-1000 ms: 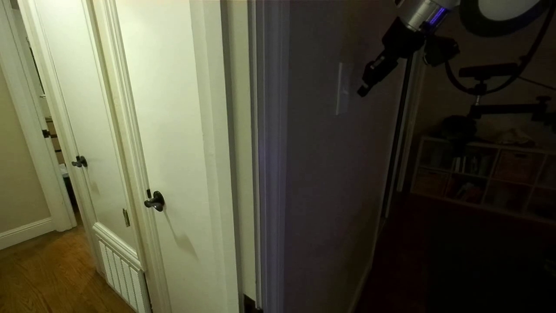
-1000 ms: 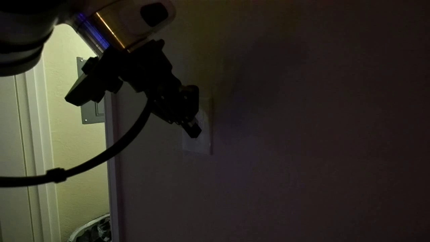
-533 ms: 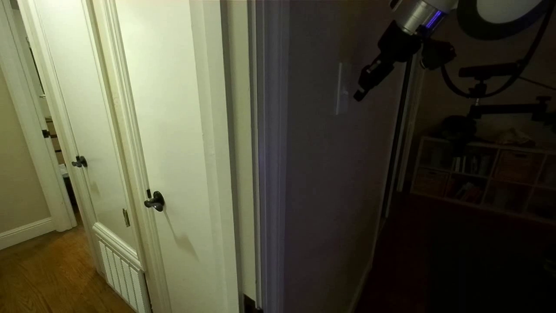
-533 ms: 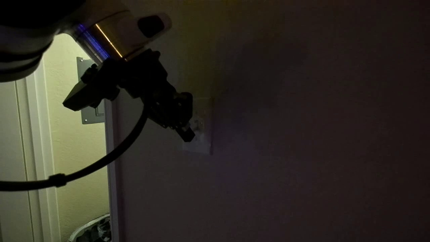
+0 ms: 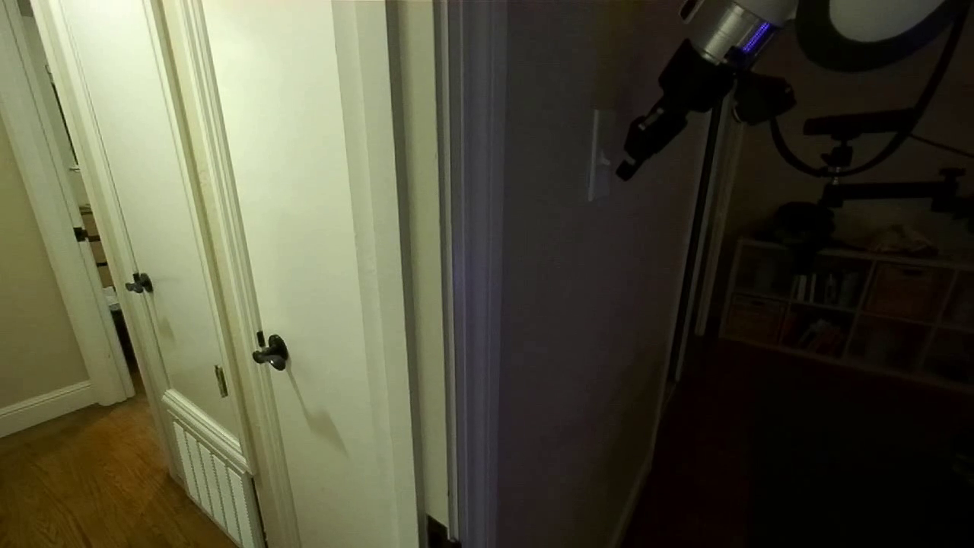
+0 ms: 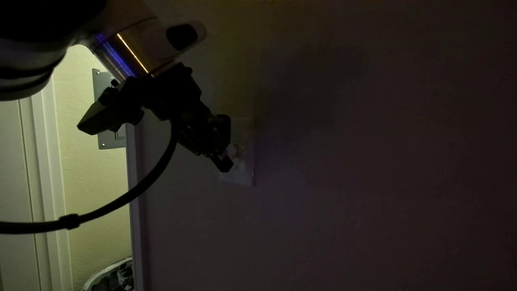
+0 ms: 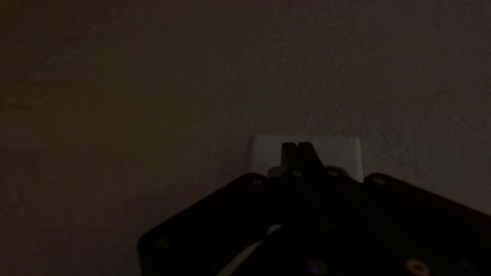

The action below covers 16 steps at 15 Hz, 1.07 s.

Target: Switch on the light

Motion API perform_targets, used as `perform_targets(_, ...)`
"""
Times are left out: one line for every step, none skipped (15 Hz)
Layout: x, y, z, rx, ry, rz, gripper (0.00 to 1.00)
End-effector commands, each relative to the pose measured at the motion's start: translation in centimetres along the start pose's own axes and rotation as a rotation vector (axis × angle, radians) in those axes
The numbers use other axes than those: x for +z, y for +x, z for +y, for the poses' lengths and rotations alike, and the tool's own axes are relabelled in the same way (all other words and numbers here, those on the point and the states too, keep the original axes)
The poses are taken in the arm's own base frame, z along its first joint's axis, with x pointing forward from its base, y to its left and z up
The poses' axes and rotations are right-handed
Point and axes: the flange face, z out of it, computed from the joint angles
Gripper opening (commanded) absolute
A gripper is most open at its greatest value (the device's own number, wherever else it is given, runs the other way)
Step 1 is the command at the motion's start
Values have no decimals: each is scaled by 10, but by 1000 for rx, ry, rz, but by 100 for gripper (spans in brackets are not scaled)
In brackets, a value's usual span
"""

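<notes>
The light's switch is a pale upright wall plate on the dark wall. It shows in both exterior views (image 5: pixel 597 171) (image 6: pixel 243 177) and in the wrist view (image 7: pixel 339 151). A small toggle (image 5: pixel 605 158) juts from its middle. My gripper (image 5: pixel 625 172) is shut and empty, tilted down toward the plate. In an exterior view the gripper (image 6: pixel 225 164) overlaps the plate's left part. In the wrist view the fingertips of my gripper (image 7: pixel 297 145) are together in front of the plate, and the gripper hides its lower part and the toggle. In an exterior view a narrow gap shows between fingertips and toggle.
A door frame (image 5: pixel 475 304) edges the dark wall. White doors with dark handles (image 5: pixel 272 352) stand in the lit hallway. A cube shelf (image 5: pixel 860 304) stands at the back right. A grey panel (image 6: pixel 106 139) and a cable (image 6: pixel 153 178) show beside the arm.
My gripper has moved down and a little left in both exterior views, staying shut. More of the plate's middle, with the toggle, now shows beside the fingertips. The room remains dark.
</notes>
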Motion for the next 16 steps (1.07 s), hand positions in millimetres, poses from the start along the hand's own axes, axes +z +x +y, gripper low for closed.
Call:
perform_targets(-3, 6, 2, 25, 3, 29, 5)
perform_targets(-4, 7, 3, 27, 2, 34, 5)
perform_targets(-3, 9, 4, 29, 3, 38, 5)
perform_targets(-2, 10, 4, 30, 4, 40, 5)
perform_targets(-1, 10, 3, 31, 6, 40, 5)
perform_targets(1, 10, 3, 33, 8, 39, 5)
perform_targets(4, 9, 2, 33, 10, 35, 5)
perform_targets(6, 8, 2, 35, 11, 31, 5)
perform_targets(8, 7, 2, 38, 14, 27, 5)
perform_targets(11, 6, 2, 42, 15, 24, 5)
perform_targets(13, 6, 2, 44, 17, 21, 5)
perform_targets(16, 5, 2, 47, 19, 20, 5)
perform_targets(18, 6, 2, 52, 21, 22, 6)
perform_targets(19, 6, 3, 55, 21, 24, 5)
perform_targets(19, 8, 3, 57, 22, 32, 5)
perform_targets(18, 10, 3, 57, 22, 40, 5)
